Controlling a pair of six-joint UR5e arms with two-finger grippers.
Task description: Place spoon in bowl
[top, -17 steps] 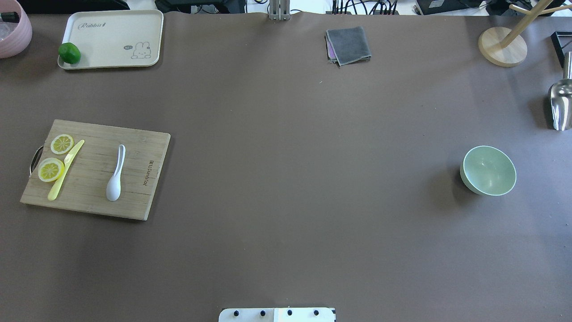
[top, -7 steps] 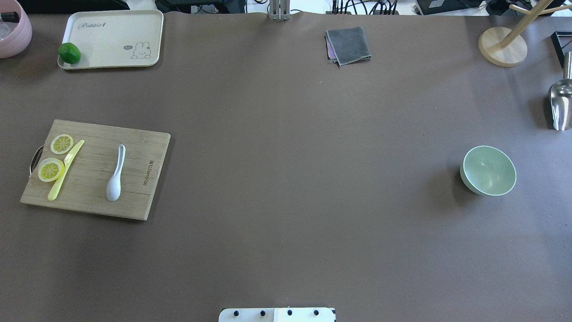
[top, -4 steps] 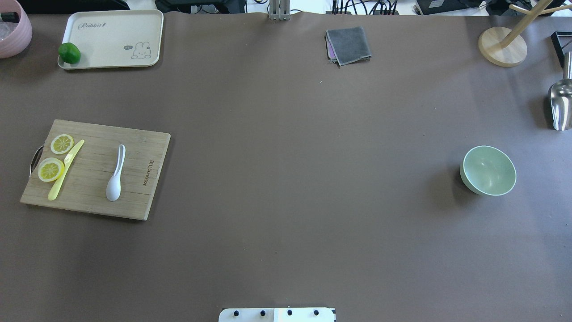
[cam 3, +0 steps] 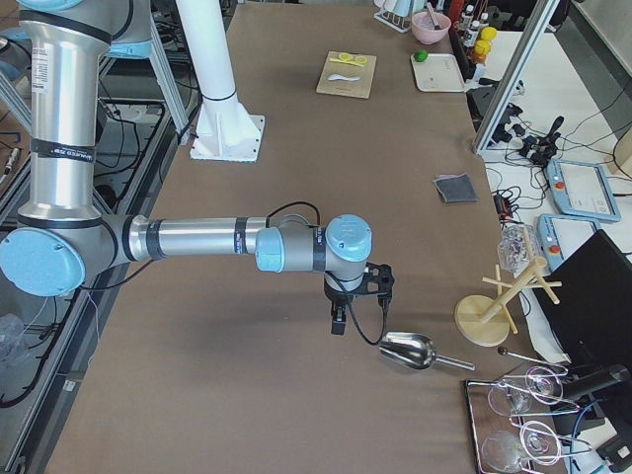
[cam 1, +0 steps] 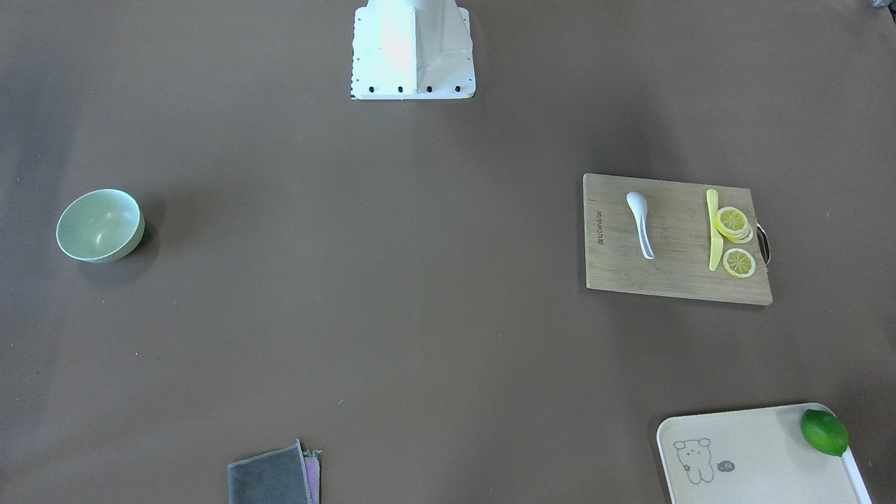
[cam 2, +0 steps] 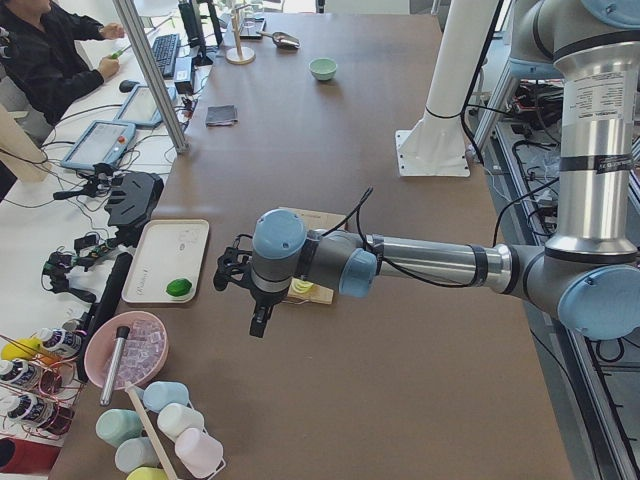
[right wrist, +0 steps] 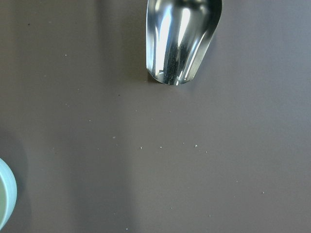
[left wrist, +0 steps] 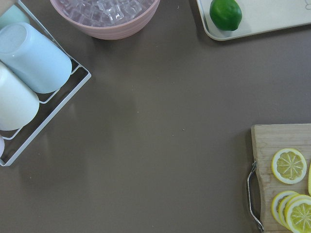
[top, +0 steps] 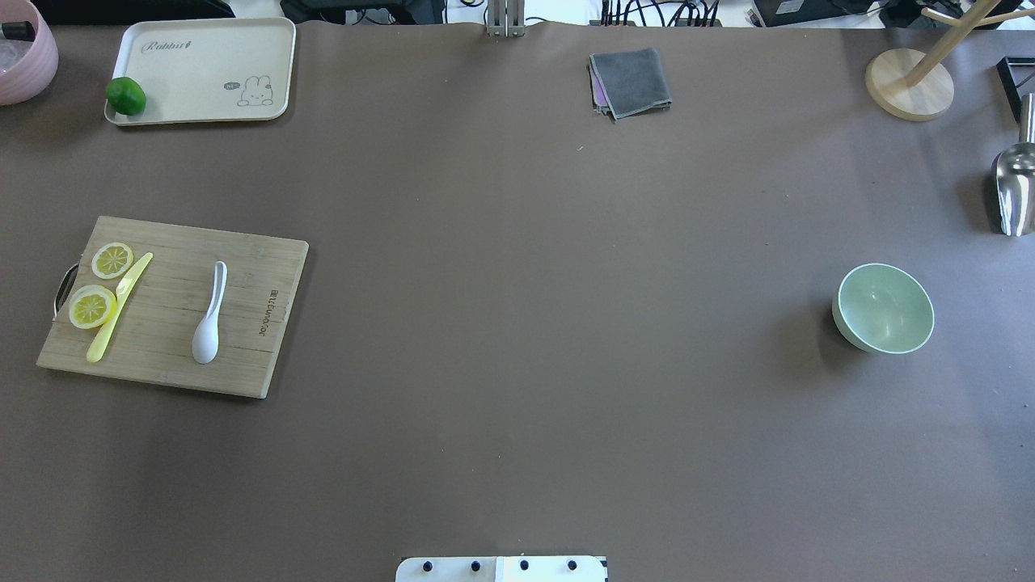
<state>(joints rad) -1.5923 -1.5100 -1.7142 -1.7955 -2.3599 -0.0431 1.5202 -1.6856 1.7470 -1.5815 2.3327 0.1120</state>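
The white spoon [top: 209, 315] lies on a wooden cutting board [top: 242, 339] at the table's left, scoop toward the robot; it also shows in the front view [cam 1: 640, 224]. The mint-green bowl [top: 883, 309] stands upright and empty at the far right, also in the front view [cam 1: 100, 225]. My left gripper [cam 2: 259, 326] hovers beyond the board's outer end, seen only in the left side view; I cannot tell its state. My right gripper [cam 3: 338, 323] hovers near a metal scoop, seen only in the right side view; I cannot tell its state.
A yellow knife [top: 119, 307] and lemon slices [top: 92, 306] share the board. A cream tray [top: 210, 61] with a lime [top: 125, 95], a grey cloth [top: 631, 82], a wooden stand [top: 909, 84], a metal scoop [top: 1014, 190] and a pink ice bowl [left wrist: 104, 17] stand around.
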